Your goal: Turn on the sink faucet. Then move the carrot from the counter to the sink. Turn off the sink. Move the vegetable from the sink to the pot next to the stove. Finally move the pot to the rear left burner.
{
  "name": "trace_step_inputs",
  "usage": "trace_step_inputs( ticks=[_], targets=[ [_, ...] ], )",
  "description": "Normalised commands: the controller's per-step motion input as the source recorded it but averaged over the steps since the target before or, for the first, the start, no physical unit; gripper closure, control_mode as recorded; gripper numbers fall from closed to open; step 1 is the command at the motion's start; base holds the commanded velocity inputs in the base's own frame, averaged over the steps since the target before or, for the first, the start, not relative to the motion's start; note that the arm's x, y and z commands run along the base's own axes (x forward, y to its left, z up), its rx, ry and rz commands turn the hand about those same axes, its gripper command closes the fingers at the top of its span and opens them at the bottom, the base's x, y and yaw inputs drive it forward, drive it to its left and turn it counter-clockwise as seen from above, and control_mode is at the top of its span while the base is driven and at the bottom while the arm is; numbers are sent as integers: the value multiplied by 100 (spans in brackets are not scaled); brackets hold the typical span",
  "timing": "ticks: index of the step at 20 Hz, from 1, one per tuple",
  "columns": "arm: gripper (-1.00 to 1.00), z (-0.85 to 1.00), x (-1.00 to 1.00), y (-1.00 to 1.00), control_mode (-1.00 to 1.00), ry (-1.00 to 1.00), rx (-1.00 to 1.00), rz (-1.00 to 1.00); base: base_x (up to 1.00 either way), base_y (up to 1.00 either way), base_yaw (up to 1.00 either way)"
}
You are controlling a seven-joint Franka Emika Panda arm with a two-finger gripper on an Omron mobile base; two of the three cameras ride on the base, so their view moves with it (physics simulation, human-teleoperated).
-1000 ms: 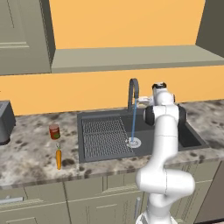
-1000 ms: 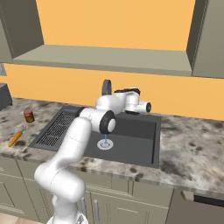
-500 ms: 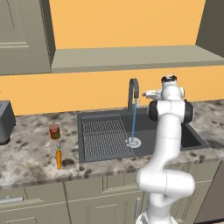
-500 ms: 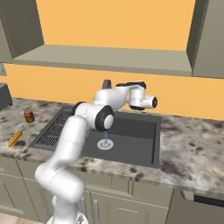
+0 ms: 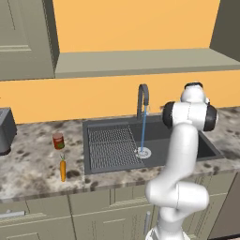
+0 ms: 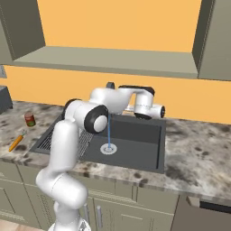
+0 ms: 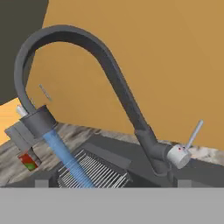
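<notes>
The dark-grey sink faucet (image 5: 142, 95) (image 7: 109, 65) arches over the sink (image 5: 187, 140) (image 6: 140, 131), and a blue stream of water (image 5: 143, 131) (image 6: 108, 131) falls from its spout onto the round drain. Its silver lever (image 7: 192, 133) sticks up at the base. The carrot (image 5: 63, 169) (image 6: 16, 143) lies on the speckled counter (image 5: 28, 168) left of the sink. My gripper (image 6: 161, 110) (image 7: 112, 183) hovers open over the sink's back right, right of the faucet, with nothing between its fingers. The pot and stove are out of view.
A red can with a green label (image 5: 58, 140) (image 6: 30, 119) (image 7: 28, 159) stands on the counter just behind the carrot. A dark toaster (image 5: 4, 131) sits at the far left. Wall cabinets and a shelf (image 5: 140, 61) hang above the faucet.
My gripper has opened and the hand has swung right, away from the faucet's lever. Water runs throughout. The carrot and can have not moved.
</notes>
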Motion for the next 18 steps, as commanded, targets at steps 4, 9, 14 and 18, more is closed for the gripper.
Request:
trace_step_inputs(
  ticks=[4, 9, 14, 18],
  targets=[
    [-100, 30, -100, 13, -100, -9, -10, 7, 0, 0, 0],
    [-100, 30, -100, 17, -100, -8, -12, 6, 0, 0, 0],
    [-100, 29, -100, 25, -100, -5, -15, 5, 0, 0, 0],
    [-100, 26, -100, 31, -100, -4, -18, 6, 0, 0, 0]
  ],
)
